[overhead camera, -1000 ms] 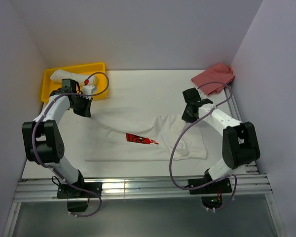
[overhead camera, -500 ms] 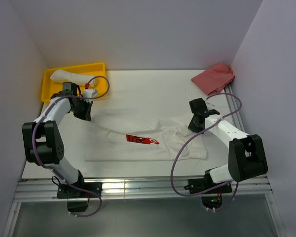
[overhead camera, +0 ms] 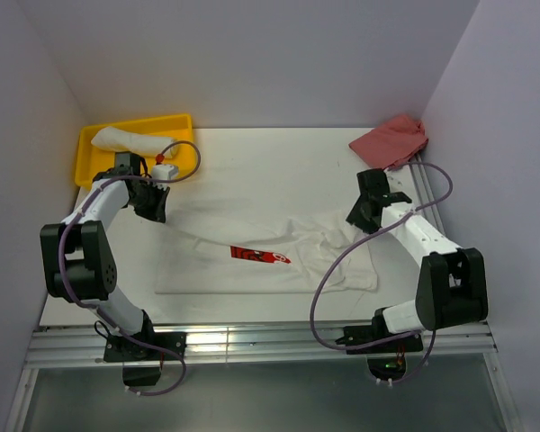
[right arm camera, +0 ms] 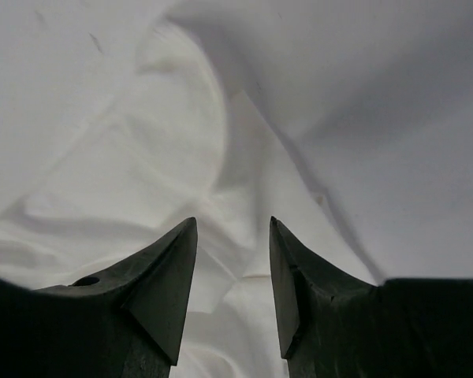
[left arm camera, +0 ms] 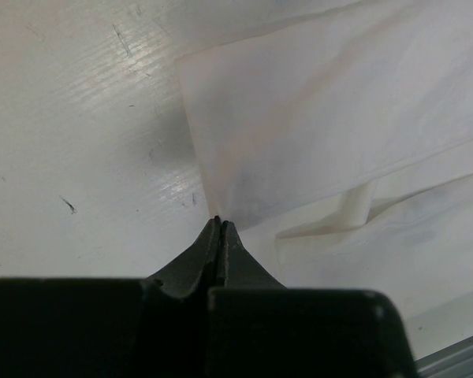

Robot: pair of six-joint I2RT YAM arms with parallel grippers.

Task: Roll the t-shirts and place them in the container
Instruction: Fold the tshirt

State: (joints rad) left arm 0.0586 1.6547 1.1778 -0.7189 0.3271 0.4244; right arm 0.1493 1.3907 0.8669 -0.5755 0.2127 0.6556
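Shirt [overhead camera: 279,261] lies rumpled on the table [overhead camera: 279,162], middle toward the near edge. Left gripper [left arm camera: 219,224] is pinched shut on its far-left corner. Right gripper [right arm camera: 232,224] is open and empty over the right side. Looks like the flattening step, pre-roll. Next: right grabs the far-right corner and pulls taut.

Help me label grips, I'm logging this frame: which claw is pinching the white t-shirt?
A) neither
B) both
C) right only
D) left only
D: the left claw is shut on an edge of the t-shirt, while the right claw stands open with nothing between its jaws.
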